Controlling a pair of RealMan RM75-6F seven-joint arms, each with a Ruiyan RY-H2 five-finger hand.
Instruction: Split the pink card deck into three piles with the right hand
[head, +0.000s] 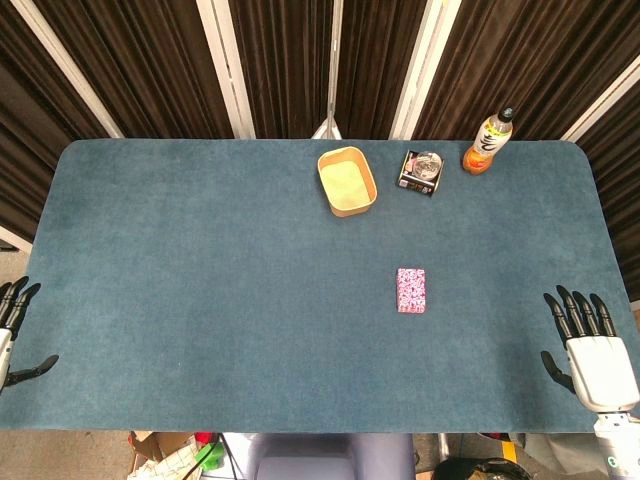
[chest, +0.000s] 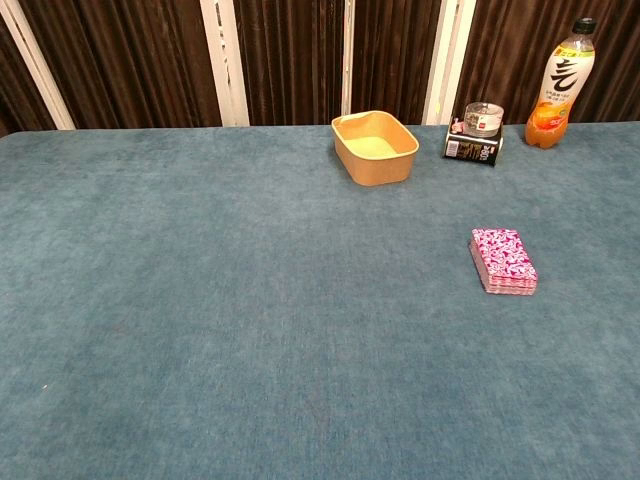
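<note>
The pink patterned card deck (head: 411, 290) lies as one stack on the blue table, right of centre; the chest view shows the deck (chest: 503, 261) whole, with nothing touching it. My right hand (head: 590, 350) hovers at the table's near right edge, well to the right of the deck, fingers spread and holding nothing. At the near left edge my left hand (head: 14, 330) shows only partly, fingers apart and empty. Neither hand appears in the chest view.
A tan tub (head: 347, 181) stands at the back centre of the blue table (head: 200, 280). To its right sit a small dark box with a glass on it (head: 421, 172) and an orange drink bottle (head: 488, 141). Dark curtains hang behind.
</note>
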